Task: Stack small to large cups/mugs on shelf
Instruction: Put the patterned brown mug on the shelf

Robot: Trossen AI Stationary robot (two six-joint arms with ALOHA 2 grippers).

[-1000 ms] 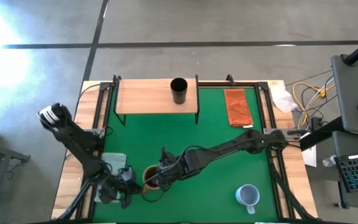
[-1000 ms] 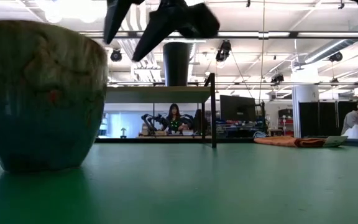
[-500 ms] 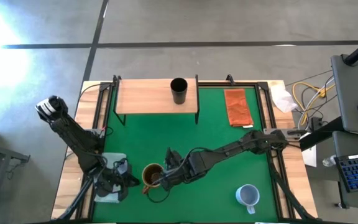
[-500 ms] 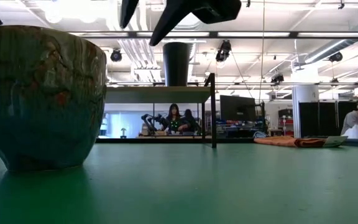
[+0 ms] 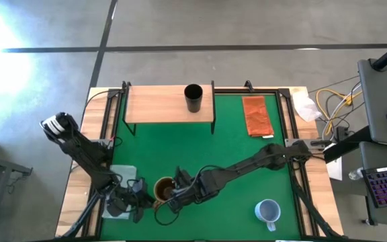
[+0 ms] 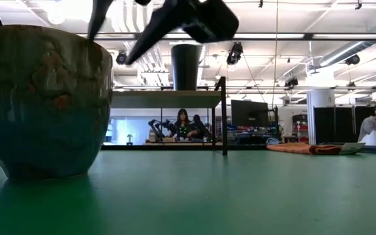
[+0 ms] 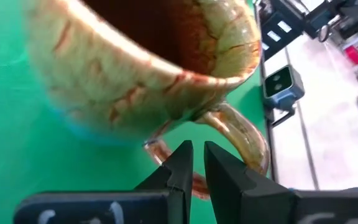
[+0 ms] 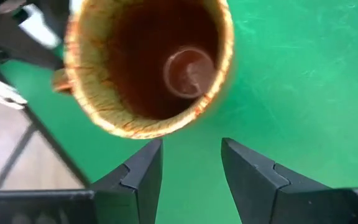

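High view: brown-mustard mug (image 5: 163,189) on the table (image 5: 234,154) near edge, left of centre; right gripper (image 5: 178,195) has stayed just right of it; left gripper (image 5: 134,195) has closed in again on the mug's left, over a white pad (image 5: 117,202); so this reads as a re-approach, grasp not made; black cup (image 5: 193,98) already on the shelf (image 5: 160,104) at the far side; blue-grey mug (image 5: 268,211) near right, untouched; orange cloth (image 5: 256,115) right of the shelf, out of the way.

Low view: mug (image 6: 44,98) sits flat on the table; right gripper's dark shape hangs above its rim; shelf with the cup behind; people in the room beyond.

Left wrist view: jaws nearly pressed together, holding nothing, tips just short of the mug handle (image 7: 241,134).

Right wrist view: jaws spread, empty, above the mug's rim (image 8: 148,62) (one finger looks set to go inside).

Obstruction: the two grippers crowd the same mug.
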